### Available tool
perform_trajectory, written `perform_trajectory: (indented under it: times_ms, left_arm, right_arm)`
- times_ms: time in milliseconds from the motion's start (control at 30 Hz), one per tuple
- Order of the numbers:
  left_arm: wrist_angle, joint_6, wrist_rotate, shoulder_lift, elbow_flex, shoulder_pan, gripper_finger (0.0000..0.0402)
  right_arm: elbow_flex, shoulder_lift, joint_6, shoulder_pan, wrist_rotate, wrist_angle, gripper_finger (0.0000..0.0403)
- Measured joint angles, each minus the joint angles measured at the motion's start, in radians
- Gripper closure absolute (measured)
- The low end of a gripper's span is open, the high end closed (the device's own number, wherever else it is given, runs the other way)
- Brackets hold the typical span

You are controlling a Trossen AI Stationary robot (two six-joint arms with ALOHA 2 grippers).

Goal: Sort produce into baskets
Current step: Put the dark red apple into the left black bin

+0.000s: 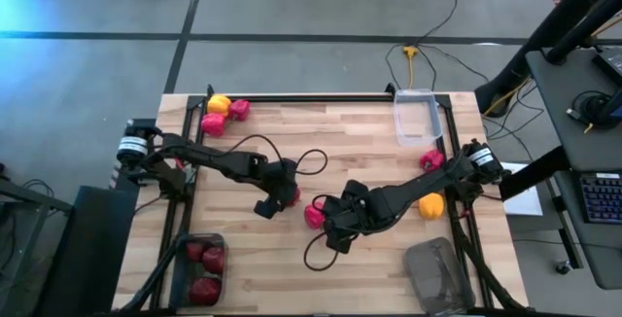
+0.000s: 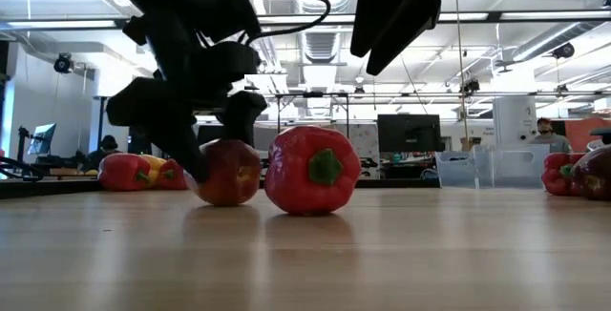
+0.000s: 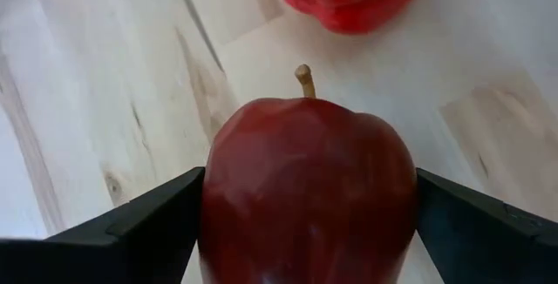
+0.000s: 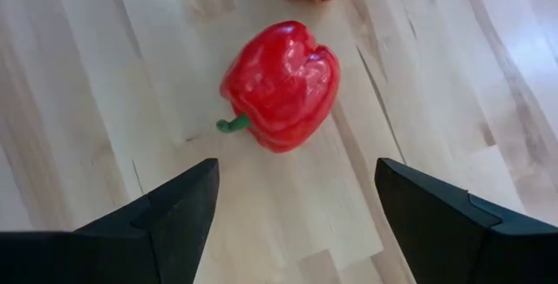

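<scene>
**Produce sort, part done: apple in left claw, pepper under right**

**Progress.** One dark bin (image 1: 201, 270) at the near-left corner of the table (image 1: 369, 123) holds about three red pieces. The clear bin (image 1: 416, 118) at the far right looks empty. The second dark bin (image 1: 439, 273) at the near right shows nothing inside, as far as the high view tells. By my estimate most of the sorting is left.

**In hand.**
- Left gripper (image 3: 305, 223): down at table centre, fingers against both flanks of an apple (image 3: 307, 192), closing on it. In the low view the apple sits on or barely above the wood.
- Right gripper (image 4: 296, 210): poised above a pepper (image 4: 281, 84), fingers spread wide apart, nothing between them. The pepper lies on the table just beside the apple.

**Still loose.**
- Far-left corner: a cluster of two red-pink pieces and one yellow-orange piece (image 1: 220, 105).
- Right side: one red piece (image 1: 431, 159) near the clear bin, and one yellow-orange piece (image 1: 431, 205) beside the right arm.

**Materials and shapes.**
- Apple: dark red, glossy, smooth, rounded shoulders, short tan stem.
- Pepper: brighter red, shiny, lobed and lumpy, curled green stem.
- Table: pale wood planks with visible grain and seams, dark frame.
- Bins: shallow rectangular plastic, two smoky, one colourless.
</scene>
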State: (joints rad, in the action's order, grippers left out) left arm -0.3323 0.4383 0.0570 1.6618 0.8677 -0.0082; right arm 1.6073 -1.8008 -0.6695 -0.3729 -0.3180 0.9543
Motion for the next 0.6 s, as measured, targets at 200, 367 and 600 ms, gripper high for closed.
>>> perform_trajectory:
  times_ms: [200,367,600]
  left_arm:
    - [-0.007,-0.104,-0.012,-0.02,0.006,0.0,0.008]
    - [-0.121,-0.228,-0.033,-0.134,0.025,-0.014,0.008]
    - [-0.279,-0.513,-0.061,-0.369,0.125,-0.121,0.008]
  right_arm:
    - [0.0,0.019,0.003,0.0,0.001,0.03,0.0112]
    - [-0.002,0.078,0.038,0.004,-0.01,0.117,0.0122]
    - [-0.003,0.2,0.191,0.009,-0.249,0.267,0.0137]
